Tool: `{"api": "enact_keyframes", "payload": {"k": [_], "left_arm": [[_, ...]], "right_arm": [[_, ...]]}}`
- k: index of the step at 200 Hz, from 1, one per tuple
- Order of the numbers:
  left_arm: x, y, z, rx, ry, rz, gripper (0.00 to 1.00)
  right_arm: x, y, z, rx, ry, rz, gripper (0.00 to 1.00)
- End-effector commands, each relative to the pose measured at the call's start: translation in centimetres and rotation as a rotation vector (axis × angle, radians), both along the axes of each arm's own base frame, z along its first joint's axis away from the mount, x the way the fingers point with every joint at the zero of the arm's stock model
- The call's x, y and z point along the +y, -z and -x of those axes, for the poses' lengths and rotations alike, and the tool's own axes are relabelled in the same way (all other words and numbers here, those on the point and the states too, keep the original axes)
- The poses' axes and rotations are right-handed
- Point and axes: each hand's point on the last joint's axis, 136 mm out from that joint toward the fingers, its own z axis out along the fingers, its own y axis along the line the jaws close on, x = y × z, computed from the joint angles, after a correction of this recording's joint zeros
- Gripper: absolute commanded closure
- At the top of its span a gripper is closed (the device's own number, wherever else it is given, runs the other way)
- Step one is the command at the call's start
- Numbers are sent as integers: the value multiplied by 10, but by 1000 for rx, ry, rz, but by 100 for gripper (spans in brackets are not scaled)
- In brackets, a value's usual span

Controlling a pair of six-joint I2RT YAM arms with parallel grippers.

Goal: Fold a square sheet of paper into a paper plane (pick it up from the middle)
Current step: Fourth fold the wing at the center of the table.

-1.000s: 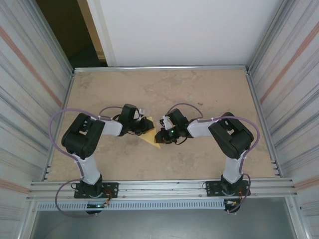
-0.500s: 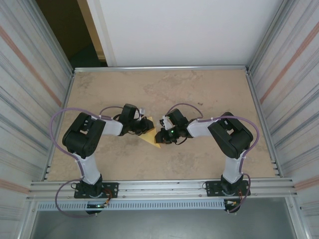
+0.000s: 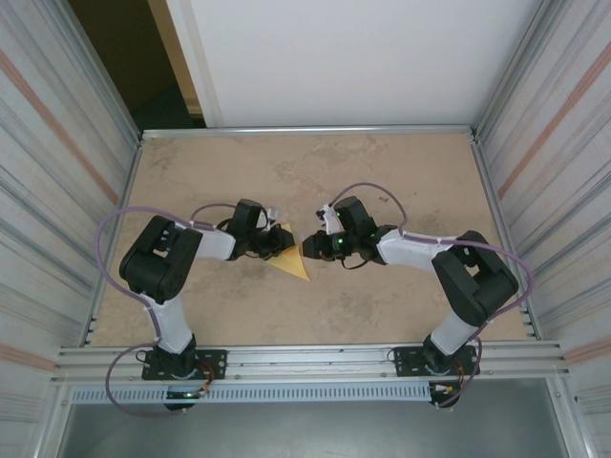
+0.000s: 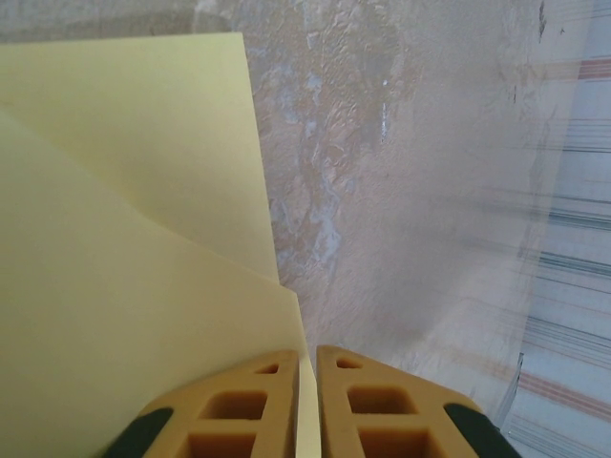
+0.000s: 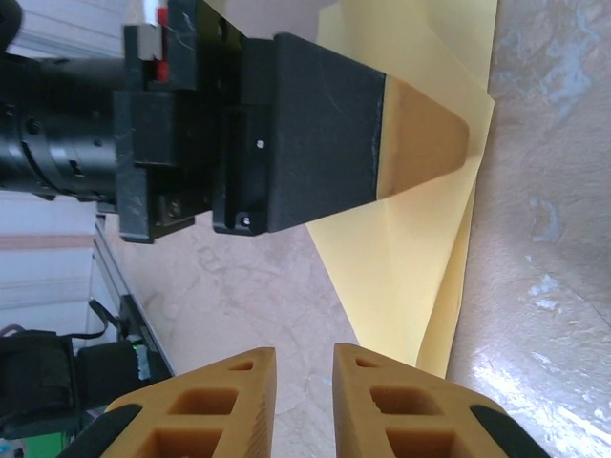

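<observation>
The folded yellow sheet (image 3: 292, 260) sits mid-worktop (image 3: 401, 172), between the two arms. The left end effector (image 4: 306, 382) presses the sheet down near its edge, jaws slightly parted. The right end effector (image 5: 304, 372) is just beside the sheet, narrowly parted and holding nothing.

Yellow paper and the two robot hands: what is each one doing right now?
Paper: folded over itself into a pointed shape, pressed down near one edge.
Left gripper: slightly parted, holding the paper down near its edge.
Right gripper: jaws a little apart with nothing between them, just beside the paper.
</observation>
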Motion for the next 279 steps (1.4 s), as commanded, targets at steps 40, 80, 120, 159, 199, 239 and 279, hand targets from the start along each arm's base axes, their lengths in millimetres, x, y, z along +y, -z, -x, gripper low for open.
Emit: {"api": "enact_keyframes", "payload": {"k": [40,80,120,159,199,239,279], "left_arm": [[-1,-1,-2,-16,9,-4,85],[-1,-6,-1,-22,9,4,85],[-1,-8,-1,-26,7,4,85],[2,-8,-1,-28,-1,-1,85],[4,-10,0,-37,-8,-11,85],[8,-14,-1,-47,-21,-18,85],[9,-31,-6,-91,-18,-2,85]], "right_arm": [[21,31,12,82,-69,54,81],[22,46,16,124,-84,71,81],[22,57,21,151,-100,84,81],[22,62,23,164,-113,89,81],[21,67,24,175,-117,103,81],[18,74,25,188,-115,133,81],[13,79,25,195,-106,167,83]]}}
